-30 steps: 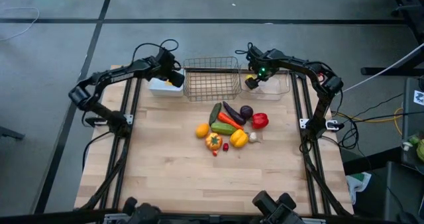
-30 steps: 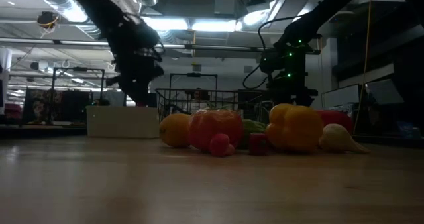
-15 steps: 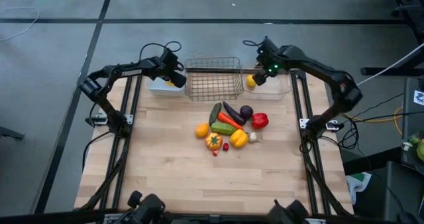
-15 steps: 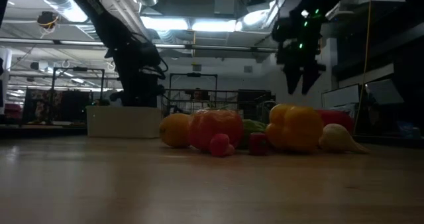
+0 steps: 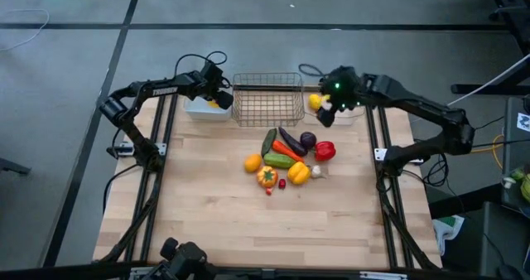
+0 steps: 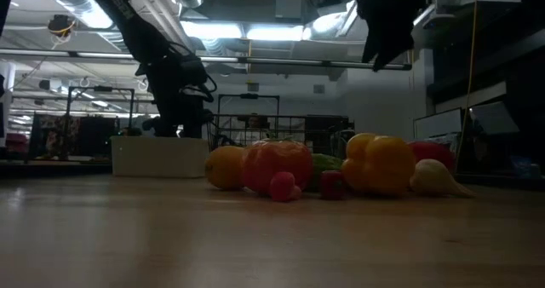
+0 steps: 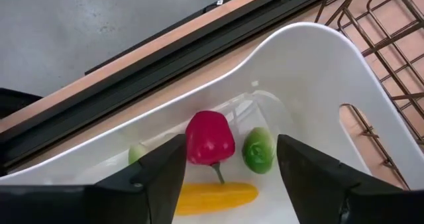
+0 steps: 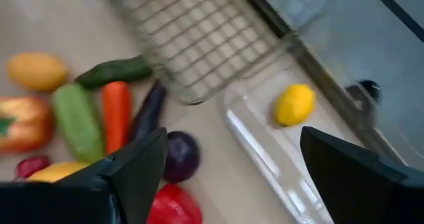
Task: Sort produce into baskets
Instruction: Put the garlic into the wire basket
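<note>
A: Start with the bench (image 5: 215,222). Where does everything sit?

B: Three containers line its far edge: a white tray (image 5: 201,110) on the left, a wire basket (image 5: 265,98) in the middle, a clear bin (image 5: 348,108) on the right. The unsorted produce lies in a tight heap (image 5: 288,157) near the middle of the bench.

A: And the arms?

B: The left gripper (image 7: 225,177) hangs over the white tray, jaws spread wide and empty. Below it lie a red pepper (image 7: 209,138), a yellow piece (image 7: 212,197) and a small green one (image 7: 258,150). The right gripper (image 8: 228,177) is raised near the clear bin, jaws also wide apart and holding nothing. A lemon (image 8: 294,105) rests inside that bin.

A: What's left in the heap?

B: Cucumber (image 8: 78,121), carrot (image 8: 116,114), eggplant (image 8: 147,111), purple onion (image 8: 180,155), another red pepper (image 5: 325,151), a yellow pepper (image 5: 298,173), an orange (image 5: 252,163), and tiny red pieces (image 5: 281,183).

A: How would they handle?

B: Probably light, hard plastic, smooth and liable to slip or roll. I'd take the long ones across the middle, the round ones across their widest part. They touch one another, so closing on one may nudge its neighbours.
</note>
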Robot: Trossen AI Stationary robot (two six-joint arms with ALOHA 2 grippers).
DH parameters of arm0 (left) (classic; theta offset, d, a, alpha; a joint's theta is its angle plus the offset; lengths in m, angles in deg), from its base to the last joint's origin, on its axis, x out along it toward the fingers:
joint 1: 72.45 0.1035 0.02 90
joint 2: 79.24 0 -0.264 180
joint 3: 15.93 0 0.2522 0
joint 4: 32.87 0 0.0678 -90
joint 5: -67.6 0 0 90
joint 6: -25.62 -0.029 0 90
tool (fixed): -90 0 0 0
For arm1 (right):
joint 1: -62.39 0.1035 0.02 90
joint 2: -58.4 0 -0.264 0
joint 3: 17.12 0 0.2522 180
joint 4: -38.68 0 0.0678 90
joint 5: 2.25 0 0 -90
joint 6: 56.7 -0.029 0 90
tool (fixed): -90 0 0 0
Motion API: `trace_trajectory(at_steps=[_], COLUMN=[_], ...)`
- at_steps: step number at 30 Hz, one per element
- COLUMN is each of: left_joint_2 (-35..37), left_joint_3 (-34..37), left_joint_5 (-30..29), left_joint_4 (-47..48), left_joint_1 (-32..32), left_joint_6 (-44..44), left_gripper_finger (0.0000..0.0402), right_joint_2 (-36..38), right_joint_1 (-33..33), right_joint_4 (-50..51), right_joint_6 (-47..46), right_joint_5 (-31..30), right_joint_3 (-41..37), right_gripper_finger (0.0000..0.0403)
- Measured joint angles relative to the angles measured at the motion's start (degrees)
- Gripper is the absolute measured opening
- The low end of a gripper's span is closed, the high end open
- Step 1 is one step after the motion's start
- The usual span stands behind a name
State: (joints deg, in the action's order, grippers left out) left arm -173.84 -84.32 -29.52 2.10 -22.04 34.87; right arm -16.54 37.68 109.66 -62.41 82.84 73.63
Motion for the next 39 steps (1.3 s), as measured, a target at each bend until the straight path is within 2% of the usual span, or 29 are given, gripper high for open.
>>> trace_trajectory(at_steps=[10,20,29,39], left_joint_2=[0.0,0.0,0.17,4.12], left_joint_3=[0.04,0.07,0.09,0.26], left_joint_5=[0.2,0.47,0.49,0.05], left_joint_4=[0.08,0.13,0.32,1.26], left_joint_1=[0.0,0.0,0.0,-0.02], left_joint_6=[0.29,-0.45,-0.39,0.44], left_gripper_finger=[0.023,0.023,0.023,0.023], right_joint_2=[-0.34,-0.33,-0.33,-0.34], right_joint_1=[13.97,23.06,26.75,26.61], right_joint_4=[1.23,-1.79,-5.69,-6.77], right_joint_6=[-1.82,-1.33,-1.27,-1.28], right_joint_5=[0.0,0.01,0.0,-1.04], right_joint_3=[-3.59,-8.35,-12.25,-16.51], right_gripper_finger=[0.0342,0.0342,0.0342,0.0342])
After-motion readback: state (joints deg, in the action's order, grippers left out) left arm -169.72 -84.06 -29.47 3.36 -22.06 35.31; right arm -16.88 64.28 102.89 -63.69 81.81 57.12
